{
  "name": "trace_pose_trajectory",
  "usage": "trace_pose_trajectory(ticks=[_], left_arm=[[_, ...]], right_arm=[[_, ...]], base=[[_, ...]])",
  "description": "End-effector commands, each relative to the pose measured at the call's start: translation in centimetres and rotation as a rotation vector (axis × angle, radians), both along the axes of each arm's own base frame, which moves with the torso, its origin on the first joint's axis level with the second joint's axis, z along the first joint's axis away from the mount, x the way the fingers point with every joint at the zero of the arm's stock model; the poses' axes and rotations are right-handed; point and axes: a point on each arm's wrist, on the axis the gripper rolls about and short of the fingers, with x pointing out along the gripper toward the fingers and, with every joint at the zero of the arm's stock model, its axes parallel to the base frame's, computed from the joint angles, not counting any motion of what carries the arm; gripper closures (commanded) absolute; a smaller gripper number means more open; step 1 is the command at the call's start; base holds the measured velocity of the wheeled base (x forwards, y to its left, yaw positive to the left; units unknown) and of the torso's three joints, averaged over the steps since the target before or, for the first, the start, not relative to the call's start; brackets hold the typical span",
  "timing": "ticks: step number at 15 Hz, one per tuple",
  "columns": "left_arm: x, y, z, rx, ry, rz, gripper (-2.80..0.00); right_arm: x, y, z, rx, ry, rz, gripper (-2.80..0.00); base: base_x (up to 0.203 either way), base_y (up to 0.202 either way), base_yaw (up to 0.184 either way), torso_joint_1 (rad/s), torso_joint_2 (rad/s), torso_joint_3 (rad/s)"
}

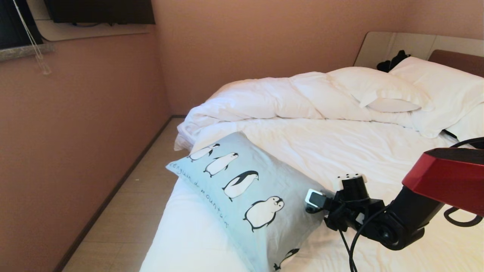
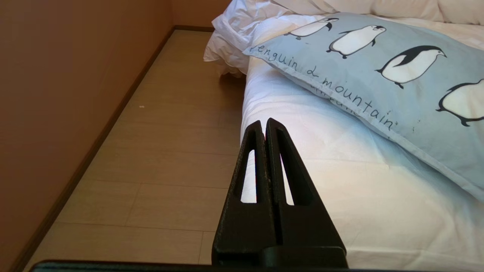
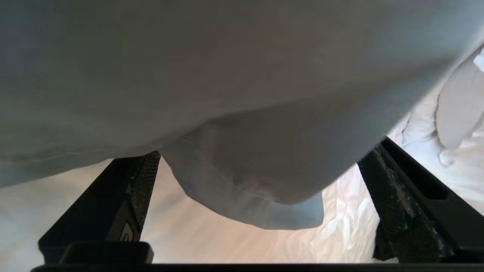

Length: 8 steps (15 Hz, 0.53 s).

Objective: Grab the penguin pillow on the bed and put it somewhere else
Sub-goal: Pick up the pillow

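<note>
The penguin pillow (image 1: 242, 189) is light blue with black-and-white penguins and dark script. It lies slanted across the near left corner of the bed (image 1: 340, 151), on the white sheet. My right gripper (image 1: 317, 206) reaches in low from the right, at the pillow's right-hand edge. In the right wrist view its black fingers (image 3: 113, 196) stand wide open, and a corner of the pillow (image 3: 249, 196) hangs loose between them over the sheet. The fingertips are hidden behind the fabric. My left gripper (image 2: 263, 122) is shut and empty, parked off the bed's left edge, short of the pillow (image 2: 378, 68).
A bunched white duvet (image 1: 272, 100) and white pillows (image 1: 423, 87) fill the far end of the bed. A black clothing bundle (image 1: 393, 60) sits by the headboard (image 1: 457, 60). A strip of wooden floor (image 1: 124, 204) runs between the bed and the pink wall (image 1: 75, 132).
</note>
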Motion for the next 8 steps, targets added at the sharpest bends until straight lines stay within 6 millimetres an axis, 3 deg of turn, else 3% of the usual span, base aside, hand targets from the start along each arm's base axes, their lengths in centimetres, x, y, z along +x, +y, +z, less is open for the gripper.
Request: trace_pose_trajectory(ticks=[1,8], left_arm=[[0.0,0.0,-0.1,-0.001,0.003,0.001,0.00],[0.0,0.0,-0.1,-0.001,0.003,0.001,0.00]], right_arm=[[0.1,0.0,-0.1,-0.032,0.000,0.021,-2.80],[1.1,0.6,0.4,-0.095,-0.110,0.087,-2.80]], base=[[0.000,0.000,0.000,0.000,0.00,0.000],[0.000,0.000,0.000,0.000,0.00,0.000]])
